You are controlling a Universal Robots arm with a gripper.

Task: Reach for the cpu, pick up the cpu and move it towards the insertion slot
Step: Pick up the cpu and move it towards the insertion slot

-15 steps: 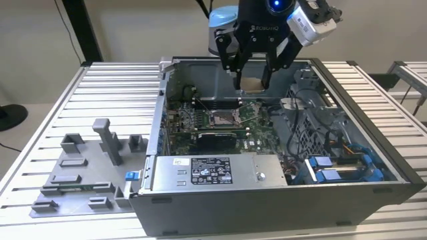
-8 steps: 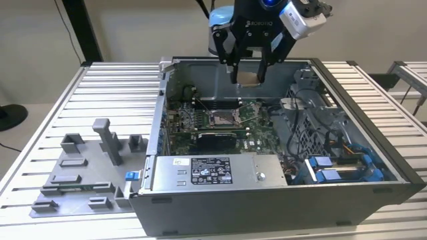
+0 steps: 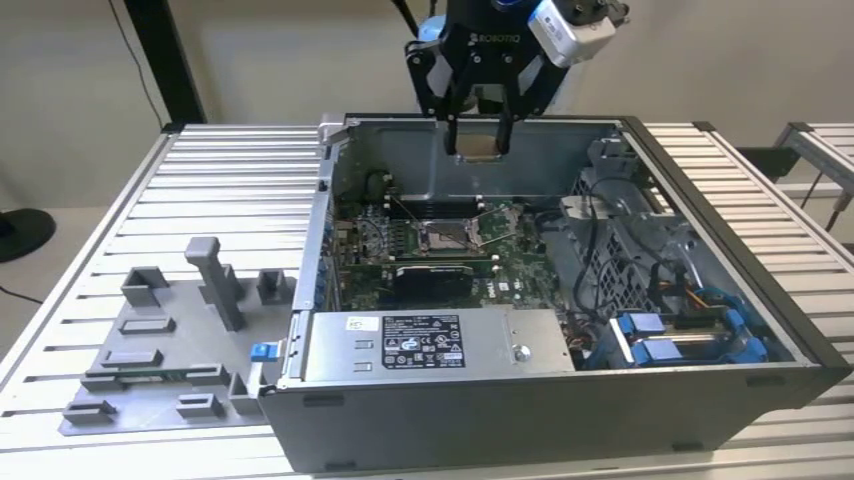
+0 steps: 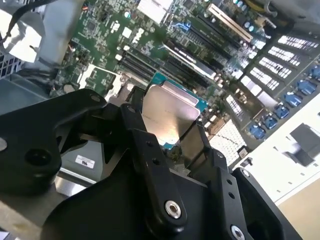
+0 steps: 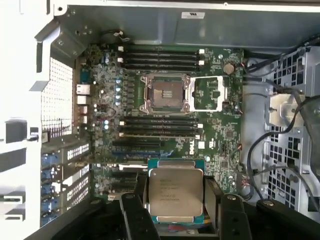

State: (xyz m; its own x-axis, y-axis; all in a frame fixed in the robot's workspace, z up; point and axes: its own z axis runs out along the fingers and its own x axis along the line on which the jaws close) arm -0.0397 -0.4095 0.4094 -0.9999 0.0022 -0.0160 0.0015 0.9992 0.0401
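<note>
One grey plastic fixture plate (image 3: 160,360) with upright blocks lies at the exterior view's left on the ribbed white metal surface (image 3: 227,200). To its right, in the exterior view, stands the open dark grey computer case (image 3: 534,420), with the green circuit board (image 3: 514,240) lying flat inside and a silver labelled power supply box (image 3: 427,342) along the near wall. Further toward the exterior view's right sit blue plastic drive brackets (image 3: 681,340) and loose dark cables (image 3: 601,270).

Above the case's far wall, the black two-fingered claw (image 3: 481,140) hangs from the arm, closed on the small flat square cpu with silvery-white metal top (image 3: 481,148), held clear of the board. In both wrist views the chip (image 5: 176,192) sits between the fingers (image 5: 134,210), one finger pressing on each of two opposite edges, its metal face (image 4: 167,117) open to the cameras.

The insertion slot, a square socket with silver metal frame and dark centre (image 5: 165,94), lies on the board in the first wrist view, well apart from the held chip, its hinged silver cover plate (image 5: 209,93) folded open just beside it. In the exterior view the socket (image 3: 445,235) sits below the claw, near the board's middle. Black memory slots (image 5: 160,57) run in rows on both sides of the socket.
</note>
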